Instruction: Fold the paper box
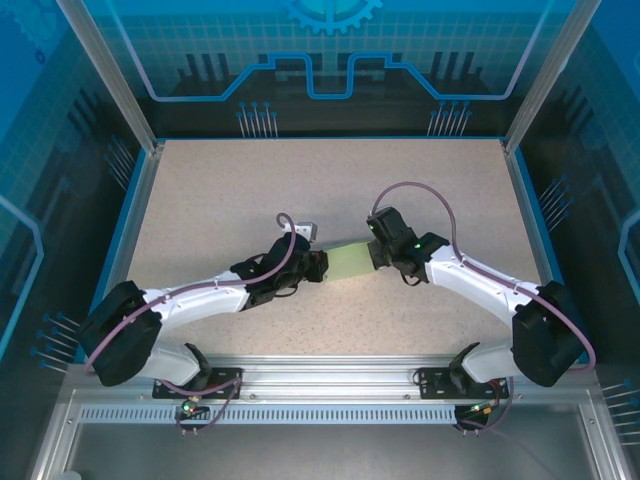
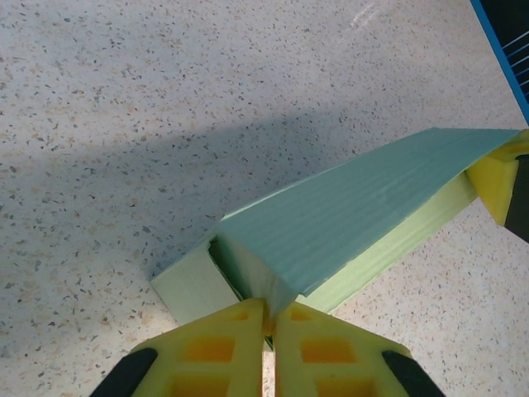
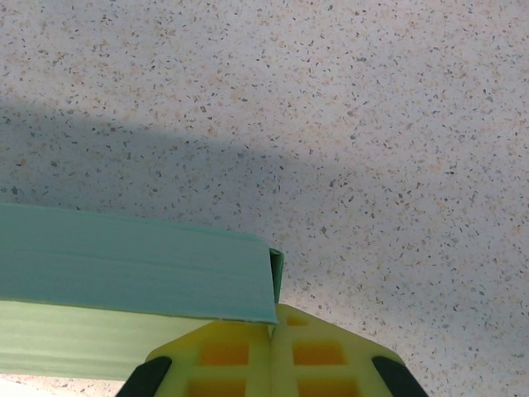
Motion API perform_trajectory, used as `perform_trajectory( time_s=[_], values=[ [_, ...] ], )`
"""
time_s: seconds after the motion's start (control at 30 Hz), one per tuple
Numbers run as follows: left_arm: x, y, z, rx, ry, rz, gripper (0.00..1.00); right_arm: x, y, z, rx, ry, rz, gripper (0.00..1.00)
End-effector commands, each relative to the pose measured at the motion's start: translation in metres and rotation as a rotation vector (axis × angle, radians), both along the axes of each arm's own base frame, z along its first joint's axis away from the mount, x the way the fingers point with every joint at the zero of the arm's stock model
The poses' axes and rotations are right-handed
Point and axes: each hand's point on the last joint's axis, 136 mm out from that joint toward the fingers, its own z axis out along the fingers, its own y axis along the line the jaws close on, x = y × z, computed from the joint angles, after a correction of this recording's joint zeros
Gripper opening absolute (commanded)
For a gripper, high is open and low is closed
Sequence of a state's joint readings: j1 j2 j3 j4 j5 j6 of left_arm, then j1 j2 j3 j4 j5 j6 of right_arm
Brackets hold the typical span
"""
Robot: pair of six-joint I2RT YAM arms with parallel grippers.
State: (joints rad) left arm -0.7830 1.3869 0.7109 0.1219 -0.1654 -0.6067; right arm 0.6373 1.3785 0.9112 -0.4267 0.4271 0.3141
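paper box (image 1: 348, 262) mid-table (image 1: 250, 190), long axis left-right, suspended between both grippers, top panel tilted up off the lower one in the left wrist view (image 2: 347, 215)

left gripper (image 2: 269, 318) pads pressed together on its near edge; left arm low, reaching in from lower left

right gripper (image 3: 271, 327) pinching the far end corner; right arm angled in from lower right

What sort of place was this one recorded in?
Probably an enclosed robot test cell, not a home: a speckled tabletop, blue circuit-pattern wall panels around it, and an aluminium rail along the near edge.
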Motion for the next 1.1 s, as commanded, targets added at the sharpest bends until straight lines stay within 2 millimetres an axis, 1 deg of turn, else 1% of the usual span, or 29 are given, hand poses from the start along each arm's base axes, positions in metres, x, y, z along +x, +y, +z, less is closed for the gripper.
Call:
perform_trajectory(
  time_s=[0.0,0.2,0.4,0.53,0.67,0.83,0.9,1.07],
  values=[
    [-0.008,0.007,-0.002,0.045,-0.022,-0.027,0.15,-0.016,0.002,-0.013,-0.039,0.047,0.045,0.00],
    [-0.010,0.010,0.015,0.036,-0.057,-0.031,0.32,-0.017,-0.001,-0.014,-0.055,0.049,0.037,0.00],
    [-0.012,0.012,0.030,0.026,-0.085,-0.040,0.47,-0.017,-0.001,-0.014,-0.058,0.052,0.036,0.00],
    [-0.003,0.017,0.044,-0.024,-0.097,-0.018,0.55,-0.017,-0.002,-0.014,-0.061,0.050,0.035,0.00],
    [0.012,0.021,0.044,-0.104,-0.035,0.008,0.58,-0.017,-0.001,-0.013,-0.060,0.050,0.037,0.00],
    [0.028,0.018,0.036,-0.175,0.041,0.018,0.59,-0.016,0.001,-0.012,-0.061,0.046,0.041,0.00],
    [0.031,0.014,0.034,-0.181,0.052,0.006,0.59,-0.016,0.001,-0.012,-0.064,0.047,0.043,0.00],
    [0.030,0.007,0.021,-0.186,0.094,-0.011,0.58,-0.016,0.000,-0.012,-0.067,0.047,0.039,0.00]
  ],
)
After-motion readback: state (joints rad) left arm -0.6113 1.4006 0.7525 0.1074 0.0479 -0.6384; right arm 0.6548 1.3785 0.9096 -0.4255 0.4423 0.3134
